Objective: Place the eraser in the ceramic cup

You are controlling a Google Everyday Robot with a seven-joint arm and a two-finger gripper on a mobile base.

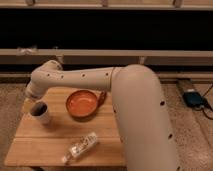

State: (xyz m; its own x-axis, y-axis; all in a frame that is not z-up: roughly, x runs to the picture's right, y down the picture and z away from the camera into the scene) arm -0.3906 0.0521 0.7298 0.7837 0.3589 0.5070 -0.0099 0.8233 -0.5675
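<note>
Here the hand [36, 103] hangs right over the ceramic cup [42, 115], at the left of the wooden surface [55, 137].
The cup's dark inside shows at its mouth; whether the eraser is in it cannot be told. An orange bowl [82, 104] stands beside the cup, and a clear plastic bottle [80, 147] lies nearer the front.

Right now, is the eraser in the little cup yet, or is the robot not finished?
Nearly done, it seems. Only the dark inside shows at the mouth of the ceramic cup on the wooden table. The pincer hangs just above the cup. Left: let go, if needed, and lift away.
</note>
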